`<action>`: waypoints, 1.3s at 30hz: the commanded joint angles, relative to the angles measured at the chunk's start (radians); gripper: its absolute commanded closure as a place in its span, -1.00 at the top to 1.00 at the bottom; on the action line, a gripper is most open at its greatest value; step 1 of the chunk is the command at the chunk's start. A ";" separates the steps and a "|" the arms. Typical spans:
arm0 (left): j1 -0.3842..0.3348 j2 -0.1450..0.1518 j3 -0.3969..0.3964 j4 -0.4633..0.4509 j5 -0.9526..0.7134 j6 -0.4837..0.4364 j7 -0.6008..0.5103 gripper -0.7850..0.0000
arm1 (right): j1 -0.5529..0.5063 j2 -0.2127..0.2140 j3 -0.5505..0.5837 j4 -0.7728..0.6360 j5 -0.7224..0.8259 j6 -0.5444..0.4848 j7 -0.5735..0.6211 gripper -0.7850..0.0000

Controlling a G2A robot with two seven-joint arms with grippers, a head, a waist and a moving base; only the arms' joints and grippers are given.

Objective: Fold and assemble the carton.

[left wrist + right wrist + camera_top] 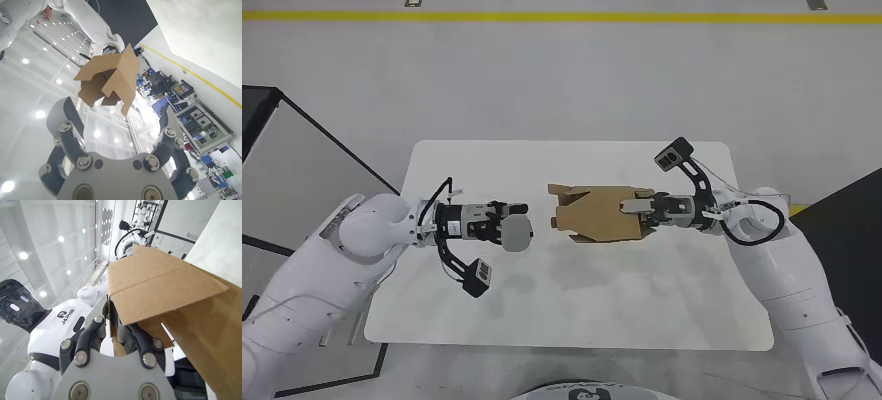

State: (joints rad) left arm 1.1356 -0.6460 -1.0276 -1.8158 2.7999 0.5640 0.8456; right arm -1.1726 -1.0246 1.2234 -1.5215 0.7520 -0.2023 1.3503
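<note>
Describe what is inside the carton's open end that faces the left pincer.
Through the carton's open end, only bare brown cardboard walls, loose flaps and a dark bit of the right pincer show. The flaps cover most of the deeper part, so most of the far end, by the right pincer, is hidden.

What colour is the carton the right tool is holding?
Plain brown, unprinted: the brown cardboard carton shows best in the left wrist view.

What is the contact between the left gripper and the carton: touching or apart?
Apart. The top view shows bare table between the left gripper and the carton, which the right gripper holds.
</note>
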 commanded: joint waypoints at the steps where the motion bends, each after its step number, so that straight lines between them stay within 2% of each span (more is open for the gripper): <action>1: 0.000 0.000 0.001 0.000 0.000 0.001 0.000 1.00 | 0.000 0.000 0.000 0.000 0.000 -0.001 -0.001 -1.00; 4: 0.004 -0.001 0.003 -0.002 -0.007 -0.007 -0.007 1.00 | 0.000 0.000 0.000 0.000 0.000 -0.001 -0.001 -1.00; 7: 0.011 -0.004 0.003 -0.004 -0.014 -0.088 -0.012 1.00 | -0.014 -0.001 -0.004 -0.013 -0.003 0.005 -0.032 -1.00; 13: 0.030 -0.012 -0.003 0.034 -0.205 -0.214 -0.006 1.00 | -0.015 -0.002 0.000 0.008 0.028 0.021 -0.015 -1.00; 18: 0.028 -0.017 -0.015 0.044 -0.227 -0.235 0.013 1.00 | -0.006 -0.005 -0.002 0.032 0.047 0.033 -0.013 -1.00; 21: 0.021 -0.020 -0.020 0.045 -0.179 -0.186 0.023 1.00 | -0.003 -0.007 -0.008 0.043 0.049 0.038 -0.012 -1.00; 24: 0.025 -0.025 -0.012 0.051 -0.179 -0.208 0.029 1.00 | -0.002 -0.009 -0.010 0.053 0.056 0.041 -0.011 -1.00; 27: 0.034 -0.031 -0.001 0.070 -0.269 -0.300 0.038 1.00 | -0.003 -0.009 -0.011 0.059 0.054 0.042 -0.011 -1.00; 35: 0.038 -0.034 0.001 0.068 -0.304 -0.309 0.029 1.00 | -0.004 -0.010 -0.008 0.064 0.051 0.042 -0.018 -1.00; 36: 0.044 -0.037 -0.001 0.075 -0.345 -0.324 0.014 1.00 | -0.004 -0.010 -0.008 0.064 0.051 0.042 -0.018 -1.00; 39: 0.035 -0.039 -0.001 0.081 -0.412 -0.488 0.023 1.00 | -0.004 -0.010 -0.008 0.064 0.051 0.042 -0.018 -1.00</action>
State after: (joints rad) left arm 1.1784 -0.6840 -1.0263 -1.7337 2.4287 0.1663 0.8579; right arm -1.1763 -1.0343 1.2153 -1.4578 0.8031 -0.1604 1.3319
